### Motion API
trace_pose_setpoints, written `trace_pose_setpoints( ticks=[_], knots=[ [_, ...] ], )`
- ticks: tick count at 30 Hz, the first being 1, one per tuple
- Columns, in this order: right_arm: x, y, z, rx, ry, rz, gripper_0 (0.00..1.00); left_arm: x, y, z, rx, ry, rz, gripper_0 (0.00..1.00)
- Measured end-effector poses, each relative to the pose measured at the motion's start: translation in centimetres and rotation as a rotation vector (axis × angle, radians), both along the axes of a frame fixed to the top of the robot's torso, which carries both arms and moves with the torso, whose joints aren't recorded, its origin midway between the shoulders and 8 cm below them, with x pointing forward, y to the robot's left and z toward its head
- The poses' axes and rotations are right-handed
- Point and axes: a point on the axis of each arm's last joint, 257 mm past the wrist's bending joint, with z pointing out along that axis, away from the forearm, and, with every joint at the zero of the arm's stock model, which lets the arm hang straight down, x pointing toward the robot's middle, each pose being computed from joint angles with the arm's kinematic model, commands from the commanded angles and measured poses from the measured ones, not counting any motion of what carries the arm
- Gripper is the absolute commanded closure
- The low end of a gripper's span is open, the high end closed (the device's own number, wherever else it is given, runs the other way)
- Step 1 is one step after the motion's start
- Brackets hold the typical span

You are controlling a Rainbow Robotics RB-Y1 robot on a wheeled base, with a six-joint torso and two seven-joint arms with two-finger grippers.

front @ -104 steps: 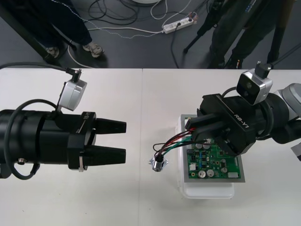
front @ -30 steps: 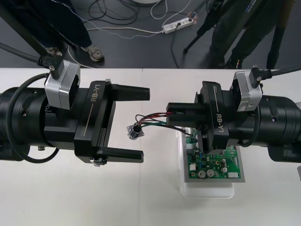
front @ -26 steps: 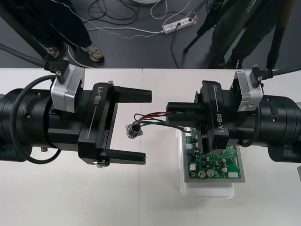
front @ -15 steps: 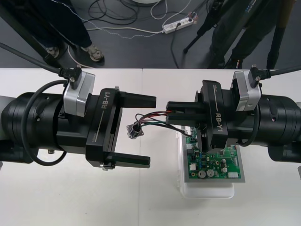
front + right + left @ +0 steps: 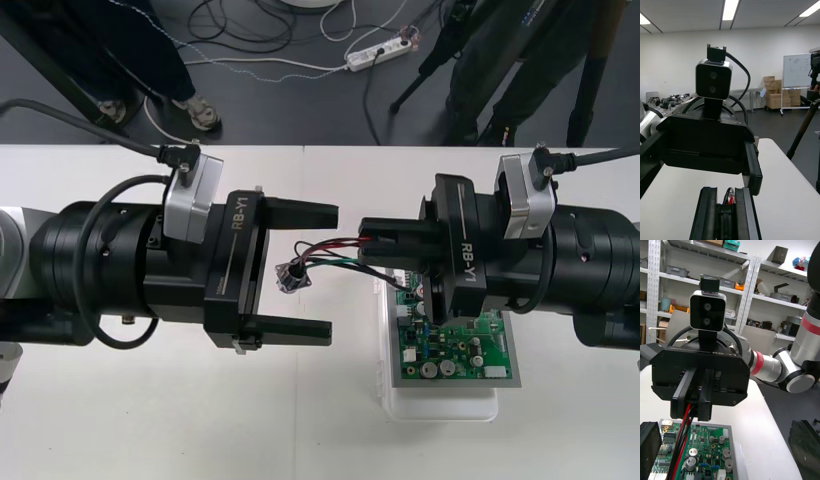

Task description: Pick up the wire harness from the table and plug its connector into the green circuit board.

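Observation:
My right gripper (image 5: 362, 242) is shut on the wires of the harness (image 5: 330, 252) and holds it in the air left of the green circuit board (image 5: 462, 345). The round metal socket (image 5: 292, 277) dangles from the wires' free end. My left gripper (image 5: 331, 270) is open, and the socket hangs between its two fingers without touching them. In the right wrist view my own fingers (image 5: 744, 213) pinch red wires (image 5: 729, 195), facing the left gripper's body (image 5: 703, 148). In the left wrist view the right gripper (image 5: 696, 393) trails wires (image 5: 683, 435) over the board (image 5: 707, 459).
The board sits on a white base (image 5: 440, 405) at the table's right. Bare table lies in front of both arms. Cables and a power strip (image 5: 378, 52) lie on the dark floor beyond the far edge.
My left gripper has moved right, still open, until its fingers flank the hanging socket. The right gripper holds the wires in the same place as a second ago.

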Motion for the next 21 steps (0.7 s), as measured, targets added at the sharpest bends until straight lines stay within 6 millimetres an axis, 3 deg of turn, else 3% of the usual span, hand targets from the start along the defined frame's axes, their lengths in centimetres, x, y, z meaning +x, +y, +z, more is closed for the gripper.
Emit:
trace_pose_setpoints(
  ticks=[21],
  knots=[
    [-0.1, -0.3, -0.2, 0.008, 0.011, -0.020, 1.00, 0.6, -1.3, -0.4, -0.014, 0.017, 0.029, 0.00]
  ],
)
